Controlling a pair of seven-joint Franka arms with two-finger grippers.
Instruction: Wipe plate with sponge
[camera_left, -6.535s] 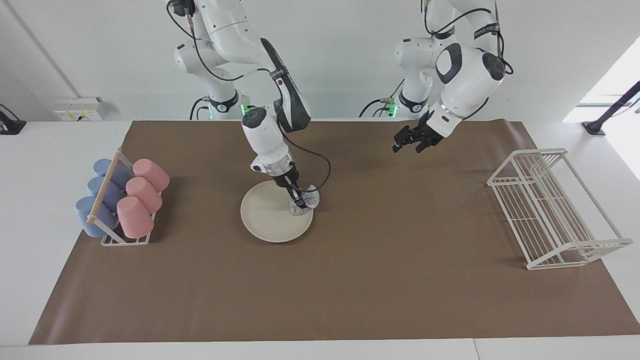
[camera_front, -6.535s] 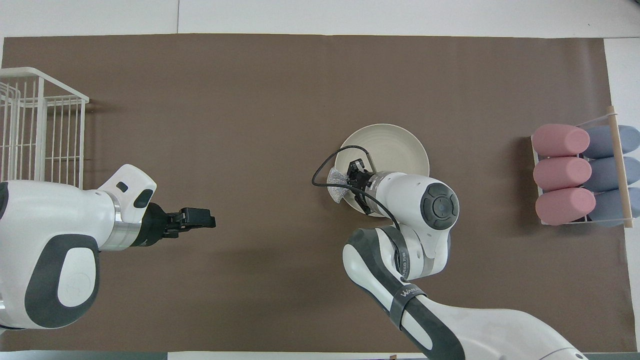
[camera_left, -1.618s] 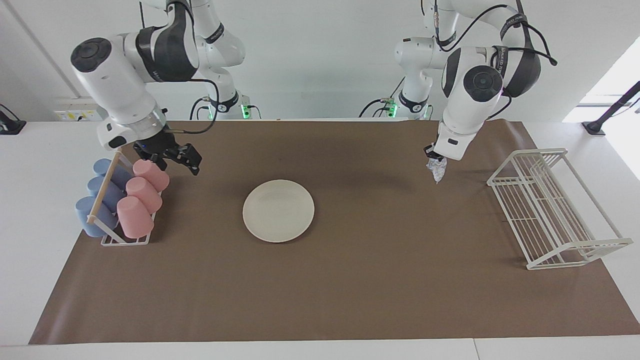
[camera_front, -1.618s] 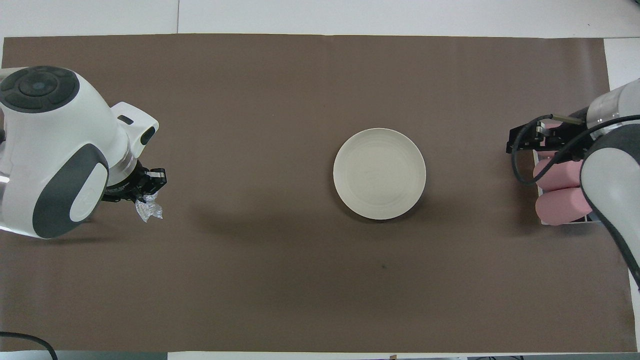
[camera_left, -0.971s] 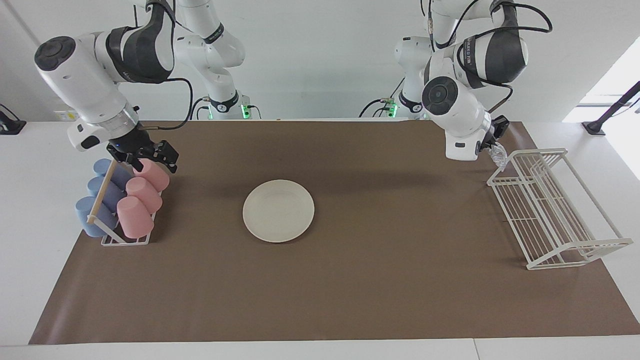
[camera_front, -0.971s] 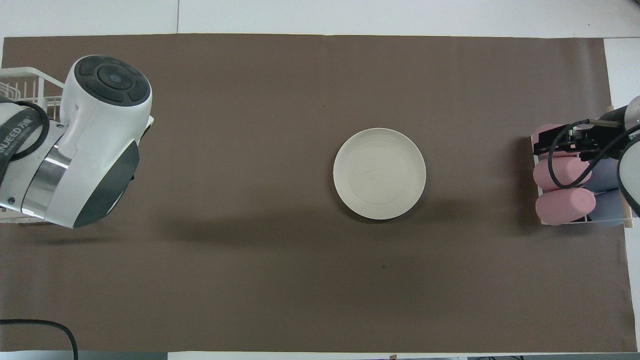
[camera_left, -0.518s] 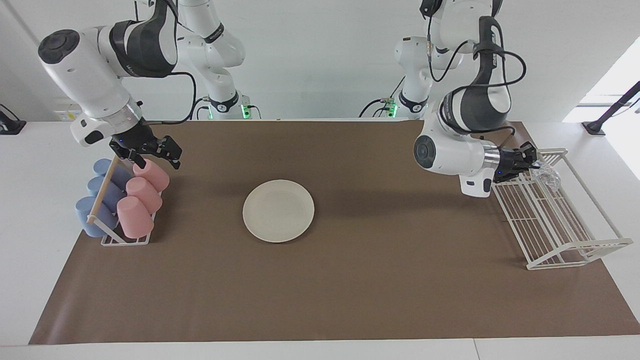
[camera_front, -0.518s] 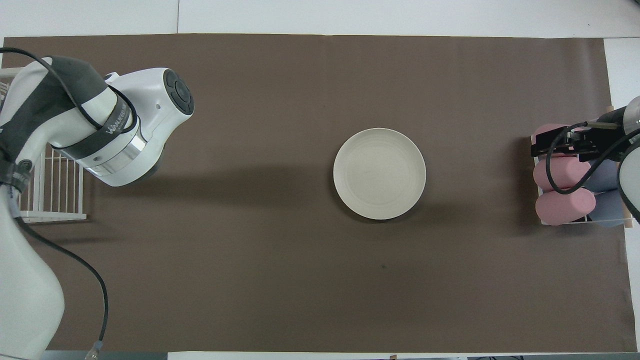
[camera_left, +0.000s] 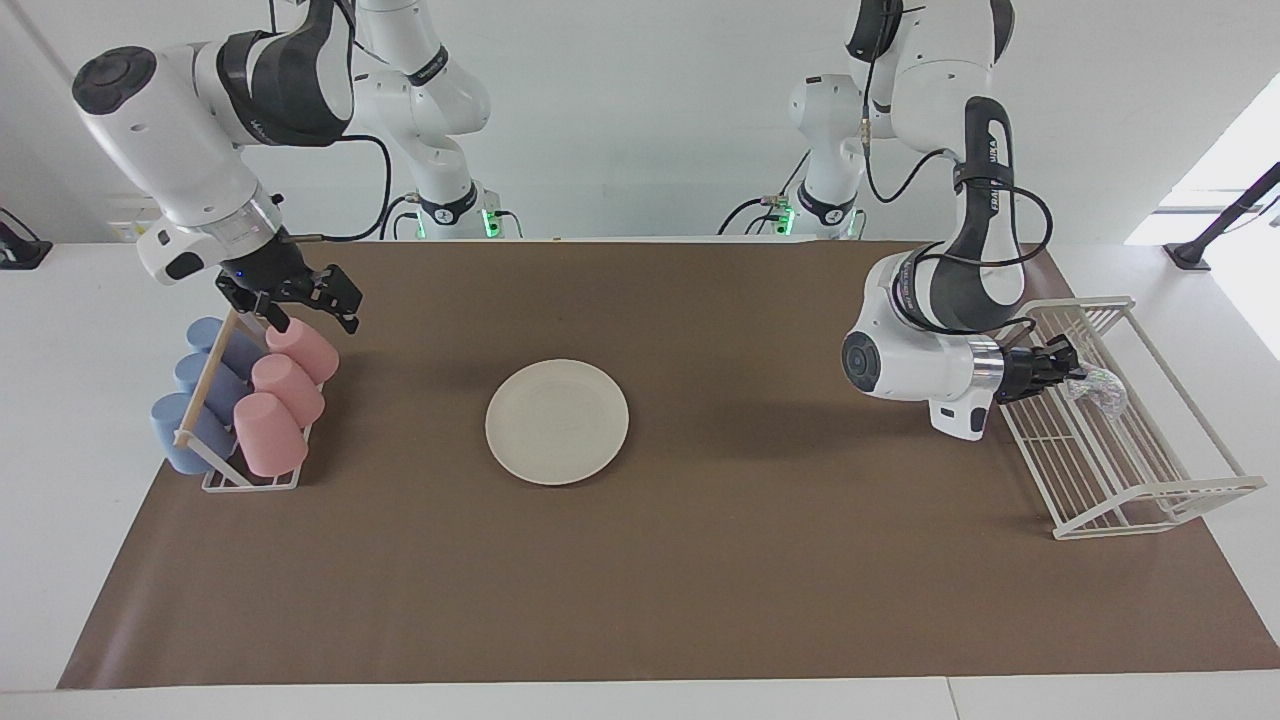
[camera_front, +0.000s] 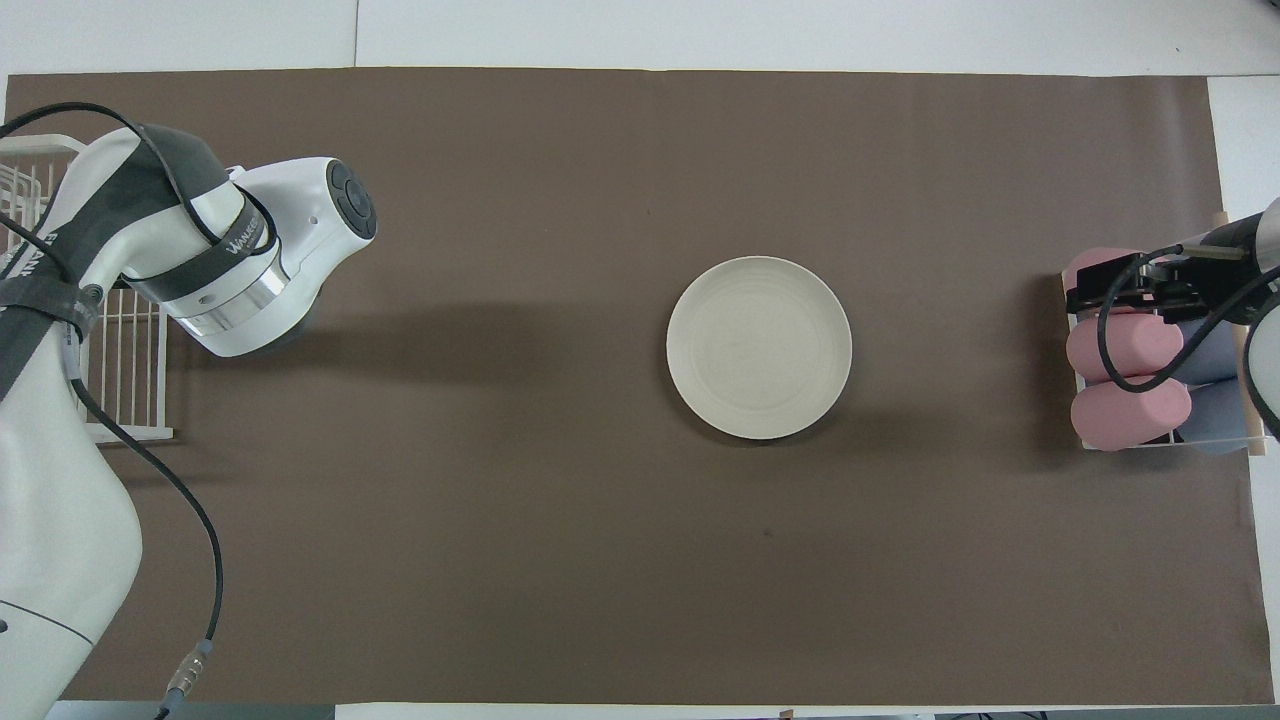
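Note:
The cream-white plate (camera_left: 557, 421) (camera_front: 759, 347) lies bare on the brown mat in the middle of the table. My left gripper (camera_left: 1066, 372) is shut on the silvery sponge (camera_left: 1097, 386) and holds it inside the white wire rack (camera_left: 1150, 497) at the left arm's end. The arm's wrist hides both gripper and sponge in the overhead view. My right gripper (camera_left: 300, 310) (camera_front: 1120, 287) hangs open over the pink cups (camera_left: 283, 395) at the right arm's end, holding nothing.
A cup rack (camera_left: 250, 480) holds three pink cups and three blue cups (camera_left: 195, 395) lying on their sides. The wire rack (camera_front: 120, 420) stands at the mat's edge. The left arm's cable (camera_front: 190, 560) trails over the mat.
The left arm has taken the sponge and swung it into the wire rack. The right gripper has moved from the plate to over the pink cups, rising and opening.

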